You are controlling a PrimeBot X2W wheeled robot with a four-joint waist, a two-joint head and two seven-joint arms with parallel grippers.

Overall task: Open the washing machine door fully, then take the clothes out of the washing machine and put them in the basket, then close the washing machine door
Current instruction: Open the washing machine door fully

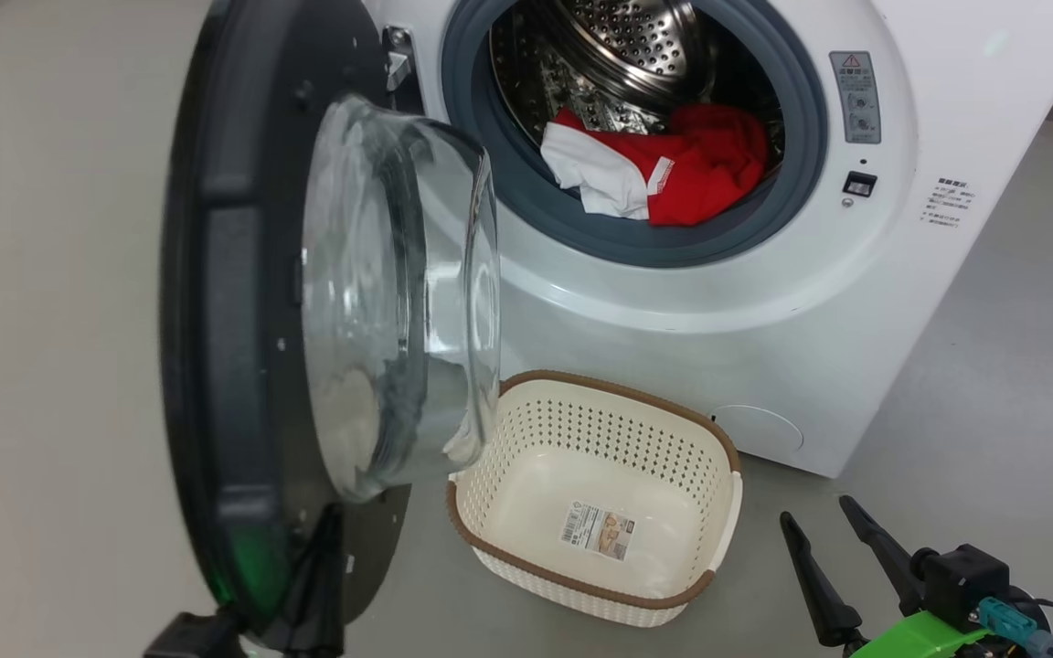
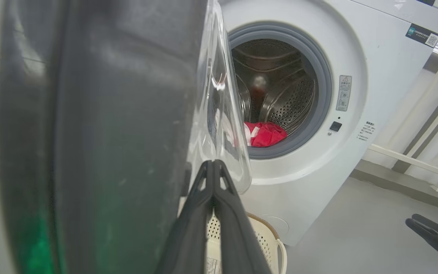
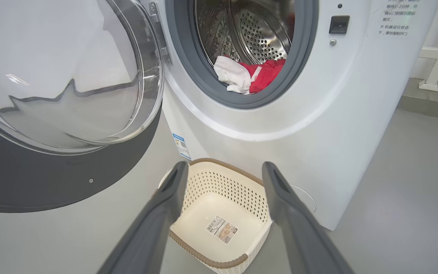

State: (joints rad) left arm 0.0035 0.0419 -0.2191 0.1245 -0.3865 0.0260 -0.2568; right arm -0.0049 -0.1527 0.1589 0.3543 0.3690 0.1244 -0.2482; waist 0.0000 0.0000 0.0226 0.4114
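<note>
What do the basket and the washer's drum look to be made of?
The basket: cream moulded plastic, apparently, matte, with punched holes and a brown woven-look rim. The drum: shiny perforated metal, probably stainless steel, judging by its bright reflections.

The cream perforated plastic basket (image 2: 269, 239) is in plain view from the head camera; the glossy black door rim (image 2: 89, 133) beside it is blurred.

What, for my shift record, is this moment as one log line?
door: open | clothes: in washer | basket: empty | left jaws: shut, by door | right jaws: open, empty
</note>
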